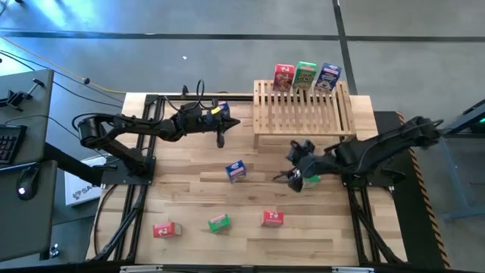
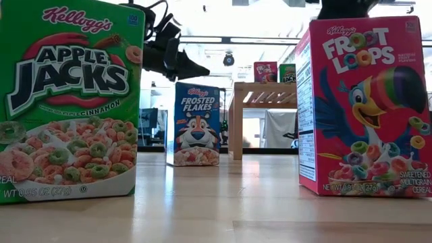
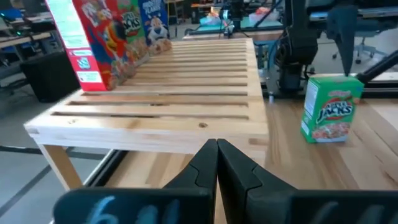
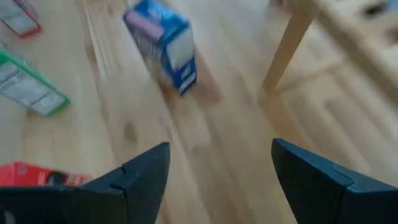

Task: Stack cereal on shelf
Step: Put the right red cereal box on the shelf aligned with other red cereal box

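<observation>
The wooden slatted shelf (image 1: 303,114) (image 3: 168,93) stands at the table's far right. A red box (image 1: 283,77), a green box (image 1: 305,76) and a blue box (image 1: 328,77) stand upright along its far edge. My left gripper (image 1: 221,138) (image 3: 217,158) is shut and empty, hovering just left of the shelf. My right gripper (image 1: 286,178) (image 4: 221,168) is open and empty, below the shelf's near edge, pointing toward the table's left. A green box (image 1: 311,180) (image 3: 328,109) stands upright on the table right beside it. A blue box (image 1: 236,171) (image 4: 165,50) stands mid-table.
Near the table's front edge lie a red box (image 1: 164,229), a green box (image 1: 219,223) and another red box (image 1: 272,218). The low view shows the green box (image 2: 67,101) and a red box (image 2: 364,108) up close, with the blue box (image 2: 197,125) behind them.
</observation>
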Available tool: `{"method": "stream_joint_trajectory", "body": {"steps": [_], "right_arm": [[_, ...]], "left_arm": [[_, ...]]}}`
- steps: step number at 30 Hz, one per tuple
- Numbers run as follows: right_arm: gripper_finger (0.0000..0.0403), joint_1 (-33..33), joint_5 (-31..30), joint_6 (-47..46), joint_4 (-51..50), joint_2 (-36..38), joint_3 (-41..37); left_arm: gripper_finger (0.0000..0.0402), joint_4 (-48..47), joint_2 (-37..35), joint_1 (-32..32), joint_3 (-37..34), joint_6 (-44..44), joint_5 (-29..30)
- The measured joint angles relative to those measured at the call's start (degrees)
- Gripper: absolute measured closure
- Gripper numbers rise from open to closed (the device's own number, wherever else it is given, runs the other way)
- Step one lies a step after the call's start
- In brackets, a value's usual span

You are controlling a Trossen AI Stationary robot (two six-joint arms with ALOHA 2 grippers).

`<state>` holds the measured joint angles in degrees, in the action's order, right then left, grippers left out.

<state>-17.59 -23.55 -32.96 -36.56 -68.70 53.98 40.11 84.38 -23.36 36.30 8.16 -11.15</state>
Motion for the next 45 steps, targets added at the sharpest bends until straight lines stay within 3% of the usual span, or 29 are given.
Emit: {"method": "stream_joint_trajectory", "body": {"steps": [5,11,16,29,41,45], "right_arm": [[0.0130,-5.6,0.2,-15.6,-14.6,-5.2,7.3],[0.0130,-11.6,2.2,-47.0,-43.5,-8.8,17.8],[0.0130,-11.2,7.3,-61.2,-49.2,-8.8,18.4],[0.0130,-1.4,10.6,-61.2,-49.9,-11.2,18.3],[0.0130,0.8,11.8,-60.0,-48.0,-12.7,18.0],[0.0130,0.6,14.3,-59.2,-43.5,-12.3,13.4]], "left_arm": [[0.0401,-0.4,0.0,0.6,0.0,-0.5,0.0],[0.0401,-0.4,0.0,2.3,0.0,-0.5,0.0],[0.0401,-0.4,0.0,3.5,0.0,1.9,-0.1],[0.0401,-0.4,0.0,3.7,0.0,3.9,-0.1],[0.0401,-1.4,0.0,3.5,0.1,4.0,-0.1],[0.0401,-1.4,0.0,3.5,0.1,4.0,-0.1]]}}
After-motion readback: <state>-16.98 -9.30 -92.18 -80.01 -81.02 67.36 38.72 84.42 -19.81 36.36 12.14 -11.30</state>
